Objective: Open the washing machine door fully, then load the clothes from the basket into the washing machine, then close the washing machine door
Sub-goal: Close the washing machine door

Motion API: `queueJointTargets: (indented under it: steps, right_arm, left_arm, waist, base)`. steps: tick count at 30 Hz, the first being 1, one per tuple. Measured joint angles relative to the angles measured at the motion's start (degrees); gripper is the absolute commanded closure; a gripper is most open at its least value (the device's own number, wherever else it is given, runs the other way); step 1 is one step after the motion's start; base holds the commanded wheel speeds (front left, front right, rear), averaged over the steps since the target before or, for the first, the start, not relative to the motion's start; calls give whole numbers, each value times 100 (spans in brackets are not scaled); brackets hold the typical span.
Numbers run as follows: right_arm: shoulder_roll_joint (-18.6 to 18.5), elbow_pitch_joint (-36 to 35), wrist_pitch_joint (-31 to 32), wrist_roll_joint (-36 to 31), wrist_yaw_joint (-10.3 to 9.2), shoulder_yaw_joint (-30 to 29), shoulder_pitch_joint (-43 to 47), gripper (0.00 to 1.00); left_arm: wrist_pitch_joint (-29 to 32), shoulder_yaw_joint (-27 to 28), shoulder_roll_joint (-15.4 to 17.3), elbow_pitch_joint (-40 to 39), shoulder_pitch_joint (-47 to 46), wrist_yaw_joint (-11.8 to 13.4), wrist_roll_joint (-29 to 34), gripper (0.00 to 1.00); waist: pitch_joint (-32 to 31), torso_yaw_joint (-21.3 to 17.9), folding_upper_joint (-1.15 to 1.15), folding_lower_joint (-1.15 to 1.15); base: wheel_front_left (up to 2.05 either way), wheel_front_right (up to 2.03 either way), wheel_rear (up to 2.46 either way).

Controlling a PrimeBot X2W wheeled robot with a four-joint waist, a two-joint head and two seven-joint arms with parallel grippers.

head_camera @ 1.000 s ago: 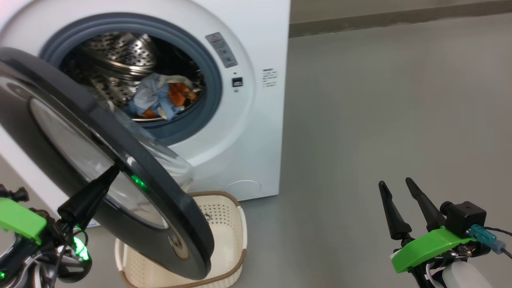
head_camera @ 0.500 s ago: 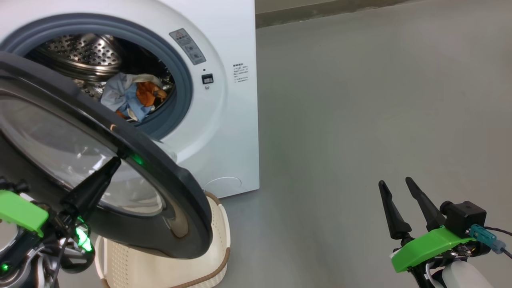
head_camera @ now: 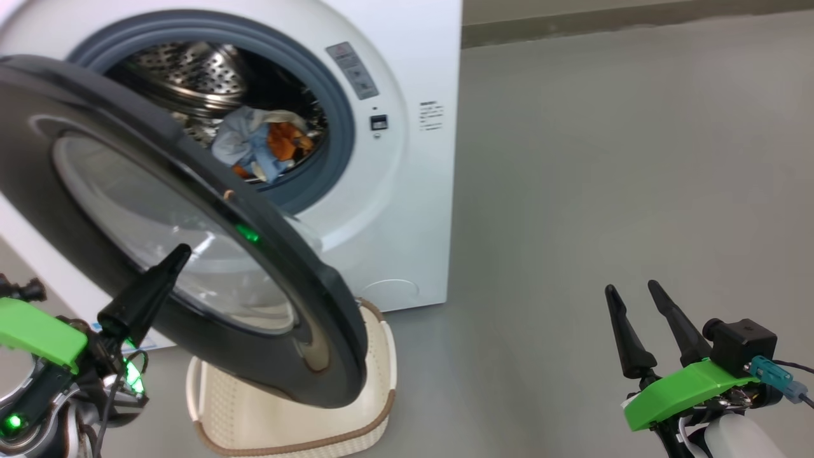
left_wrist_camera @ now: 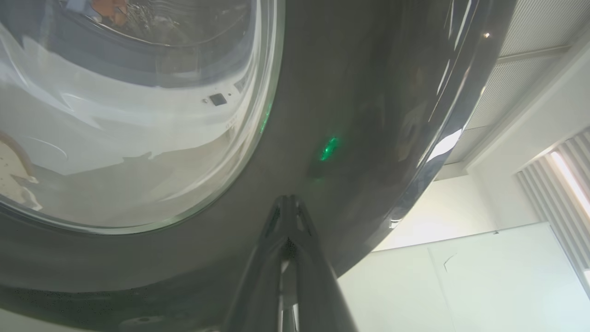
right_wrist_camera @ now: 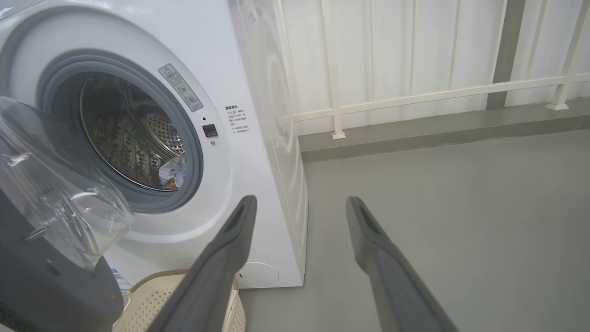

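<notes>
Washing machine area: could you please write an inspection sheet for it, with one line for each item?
Surface: grey floor, smooth and bare.
Job's things: door of the washing machine is partly open, swung out above the basket; clothes lie in the drum; the visible part of the basket holds nothing.
Clutter: nothing seen.
Grippers: left gripper is shut, tips at the door's black outer ring; right gripper is open, holds nothing, apart from the machine.
Cables: teal connector with a dark lead at the right wrist.
Surroundings: white railing on a raised kerb beside the machine.
</notes>
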Motion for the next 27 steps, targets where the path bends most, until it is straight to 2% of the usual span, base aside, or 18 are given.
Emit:
queueJointTargets:
  steps: [1,2,6,9,17,27]
  right_arm:
    - [1,0,0,0,0,-13,0,0]
    - [2,0,0,0,0,-27,0,0]
    - [3,-1,0,0,0,-57,0,0]
    - [5,-2,0,0,0,-63,0,0]
    - [5,-11,0,0,0,-81,1,0]
    - [-16,-26,0,0,0,-73,1,0]
  left_arm:
    - [-22,-8,20,0,0,-46,90,27]
    - [-57,-19,47,0,1,-93,146,0]
    - [-302,-46,188,-24,15,-310,523,0]
    - [-633,-63,382,-41,105,-608,995,0]
    - [-1613,-3,414,52,392,-1139,1827,0]
    - [-3427,-333,460,349,859,-1602,3400,0]
  waist:
    - [-6,45,0,0]
    - [-12,88,0,0]
    - [-37,253,0,0]
    - [-50,354,0,0]
    - [-51,509,0,0]
    - [-35,516,0,0]
  base:
    - [0,0,0]
    - [0,0,0]
    - [0,0,0]
    - [0,0,0]
    - [0,0,0]
    - [0,0,0]
